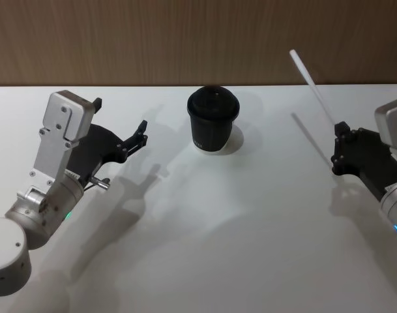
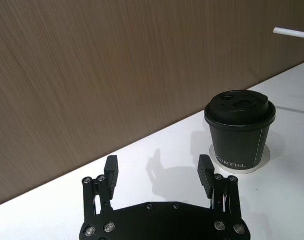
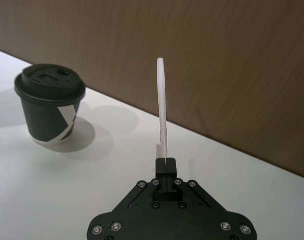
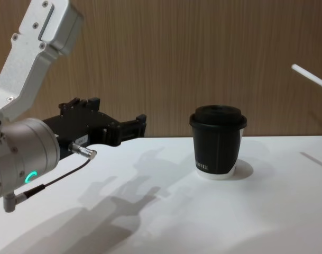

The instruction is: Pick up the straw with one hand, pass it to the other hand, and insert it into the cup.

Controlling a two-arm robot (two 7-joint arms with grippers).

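Observation:
The white straw (image 1: 313, 86) stands tilted in the air at the right, its lower end pinched in my shut right gripper (image 1: 341, 128). In the right wrist view the straw (image 3: 162, 105) rises straight from the closed fingertips of that gripper (image 3: 165, 161). The black lidded cup (image 1: 213, 120) stands upright on the table near the back middle, apart from both grippers. My left gripper (image 1: 120, 115) hovers left of the cup, open with nothing between its fingers. Its wrist view shows the left gripper (image 2: 158, 172) facing the cup (image 2: 239, 132), with the straw's tip (image 2: 291, 33) beyond it.
The white table (image 1: 205, 248) spreads wide in front of the cup. A brown wood-grain wall (image 1: 152, 39) runs along its far edge. A thin cable with a metal plug (image 4: 84, 152) hangs off the left wrist.

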